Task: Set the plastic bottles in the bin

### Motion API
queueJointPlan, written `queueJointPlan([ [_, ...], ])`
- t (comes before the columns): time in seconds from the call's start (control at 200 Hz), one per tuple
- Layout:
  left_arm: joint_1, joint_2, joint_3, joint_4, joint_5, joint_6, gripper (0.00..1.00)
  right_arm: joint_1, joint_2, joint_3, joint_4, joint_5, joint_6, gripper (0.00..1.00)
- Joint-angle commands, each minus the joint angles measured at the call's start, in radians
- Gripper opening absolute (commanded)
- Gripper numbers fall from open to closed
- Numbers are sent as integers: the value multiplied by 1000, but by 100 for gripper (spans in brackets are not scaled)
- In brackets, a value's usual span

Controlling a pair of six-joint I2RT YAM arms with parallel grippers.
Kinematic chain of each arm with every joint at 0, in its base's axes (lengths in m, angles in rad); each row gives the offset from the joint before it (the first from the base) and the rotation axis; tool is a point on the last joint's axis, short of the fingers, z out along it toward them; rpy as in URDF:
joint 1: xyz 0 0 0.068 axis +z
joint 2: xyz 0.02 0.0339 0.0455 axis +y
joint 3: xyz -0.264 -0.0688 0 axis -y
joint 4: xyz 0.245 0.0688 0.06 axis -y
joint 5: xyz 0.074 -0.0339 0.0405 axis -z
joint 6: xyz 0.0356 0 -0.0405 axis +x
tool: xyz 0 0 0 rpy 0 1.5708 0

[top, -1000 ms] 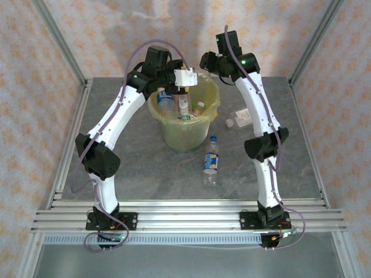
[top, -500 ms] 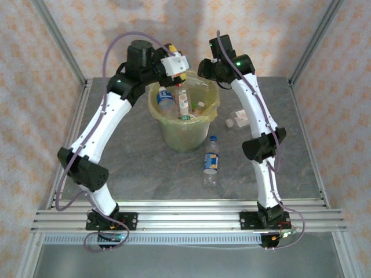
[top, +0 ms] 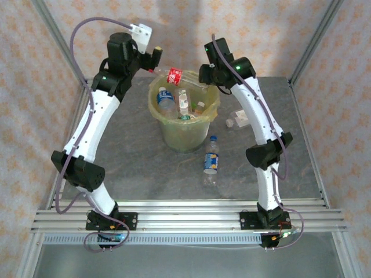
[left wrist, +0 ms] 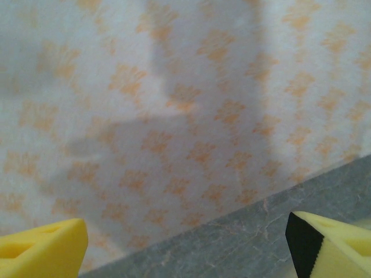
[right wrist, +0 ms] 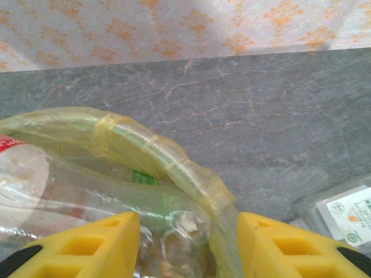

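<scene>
Left gripper (top: 155,60), fingers now spread, has lifted toward 11 o'clock. Neither gripper pinches the red-labelled bottle (top: 174,75) lying across the top of the bin (top: 185,136).

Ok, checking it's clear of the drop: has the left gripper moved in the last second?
Yes. From above the bin, the left gripper has swung left and back, past the rim.

Left pincer (left wrist: 185,237) agape — right pincer (right wrist: 185,231) open too.
</scene>
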Motion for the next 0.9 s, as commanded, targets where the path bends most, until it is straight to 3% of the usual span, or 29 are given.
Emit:
queueJointPlan([
  [0.0,8,89,133,-109,-31,-202,90,4,-51,-38,-25,77,-23,48],
  [0.155,21,288,431,-368,-81,-333,87,4,-69,-67,-13,87,-22,48],
  [0.24,30,334,501,-455,-109,-412,85,4,-67,-71,-9,91,-22,48],
  [0.545,33,223,246,-353,-115,-522,74,4,-42,-51,-4,74,-28,48],
  [0.896,33,184,100,-231,81,-642,55,3,-39,-51,-13,84,-37,48],
])
